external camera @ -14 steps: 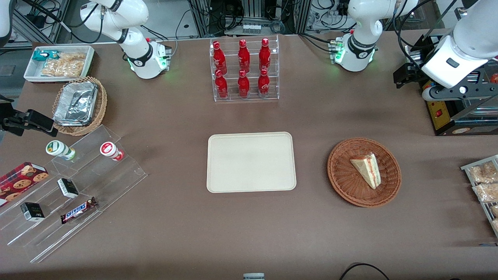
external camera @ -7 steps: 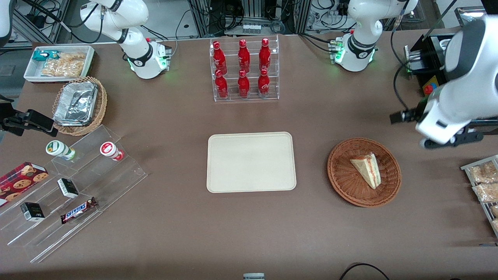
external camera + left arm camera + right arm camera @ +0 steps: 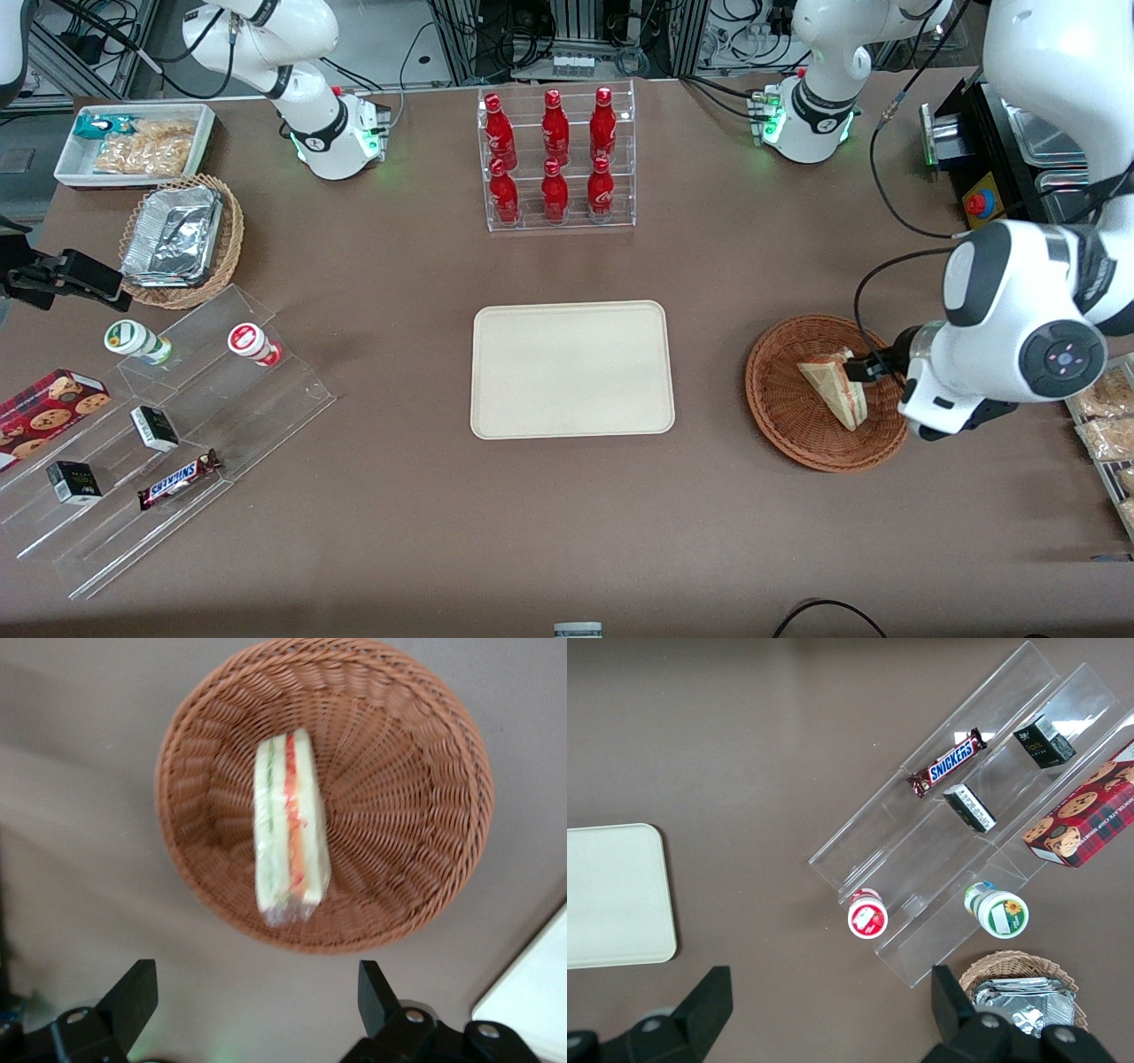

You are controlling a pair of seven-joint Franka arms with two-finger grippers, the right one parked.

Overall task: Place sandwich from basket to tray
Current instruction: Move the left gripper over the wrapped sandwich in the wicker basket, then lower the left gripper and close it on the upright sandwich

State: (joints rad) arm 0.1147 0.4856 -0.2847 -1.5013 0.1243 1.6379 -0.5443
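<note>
I am at the approach step: nothing is picked up yet. My gripper (image 3: pixel 252 1005) hangs above the basket (image 3: pixel 780 416), just toward the working arm's end of it, and its two fingers (image 3: pixel 133 997) stand wide apart with nothing between them. In the wrist view the sandwich (image 3: pixel 291 828) lies in the basket (image 3: pixel 416 815) ahead of the open fingers, resting on the weave with its red and green filling edge facing up at the camera. In the front view the sandwich (image 3: pixel 833 390) sits a little off the basket's middle, toward my arm, and the wrist housing covers part of the rim there.

The next move, as I judge it, calls for shifting the gripper over the wedge, lining the fingers up across its bread faces, coming down and closing gently, since soft bread in clear wrap could squash or slip. After that comes a lift clear of the rim and a carry toward the parked arm's end of the table to the tray (image 3: pixel 496 416).

The tray is bare, lying flat and well apart from the basket. The basket holds only the sandwich. A corner of the tray (image 3: pixel 532 988) shows near the basket in the wrist view.
</note>
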